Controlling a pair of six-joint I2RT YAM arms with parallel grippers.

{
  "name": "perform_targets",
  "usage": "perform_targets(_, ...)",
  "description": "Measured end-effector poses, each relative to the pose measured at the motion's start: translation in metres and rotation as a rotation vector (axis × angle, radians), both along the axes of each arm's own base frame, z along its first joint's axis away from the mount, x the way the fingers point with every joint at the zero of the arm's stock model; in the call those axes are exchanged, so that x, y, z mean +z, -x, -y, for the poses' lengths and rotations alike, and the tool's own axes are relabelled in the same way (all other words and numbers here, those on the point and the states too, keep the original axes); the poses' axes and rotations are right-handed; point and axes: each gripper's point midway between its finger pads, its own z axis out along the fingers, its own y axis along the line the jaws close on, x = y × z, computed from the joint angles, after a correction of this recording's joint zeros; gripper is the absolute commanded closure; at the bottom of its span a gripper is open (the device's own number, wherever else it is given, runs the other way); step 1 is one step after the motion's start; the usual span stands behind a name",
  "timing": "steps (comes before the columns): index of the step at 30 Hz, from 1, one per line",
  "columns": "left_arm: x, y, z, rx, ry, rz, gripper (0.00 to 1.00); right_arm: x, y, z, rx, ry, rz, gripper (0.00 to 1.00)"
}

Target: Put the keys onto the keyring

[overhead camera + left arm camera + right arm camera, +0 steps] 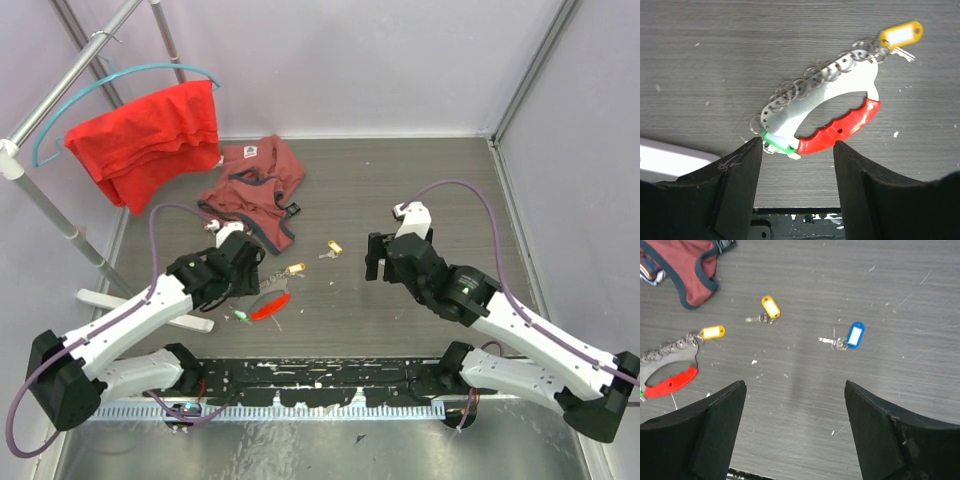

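Plainly both spread and empty — left pincer [797, 145] by the keyring [830, 90] — right pincer [795, 386] near a blue-tagged key [855, 335]

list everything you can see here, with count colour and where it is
keyring: one, silvery with red grip and ring chain, on the table just beyond the left gripper
chain-end yellow key: one, yellow tag, at the chain's far end
green tag: one, green, at the keyring's near end
loose yellow key: one, yellow tag, mid-table
blue key: one, blue tag, ahead of the right gripper
garment: one, maroon, crumpled far left
red cloth: one, on the hanger
hanger: one, teal, on the rack
rack: one, grey, left edge
table: one, grey
left gripper: one, black, open
right gripper: one, black, open
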Motion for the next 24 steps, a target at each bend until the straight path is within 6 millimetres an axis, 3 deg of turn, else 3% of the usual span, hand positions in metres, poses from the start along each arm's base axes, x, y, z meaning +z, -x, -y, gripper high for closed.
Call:
perform_targets(6,-0.006,0.012,-0.029,0.165,0.006,0.012,0.41,-0.022,0.004,-0.015,0.044,0.013,-0.087,0.23)
perform_targets(14,-0.058,0.024,-0.056,0.319,0.046,-0.121,0.51,-0.024,0.007,-0.028,0.091,-0.028,-0.11,0.26)
perform_targets(24,-0.077,0.019,-0.042,0.338,0.182,-0.166,0.59,-0.032,0.012,-0.033,0.113,-0.044,-0.135,0.26)
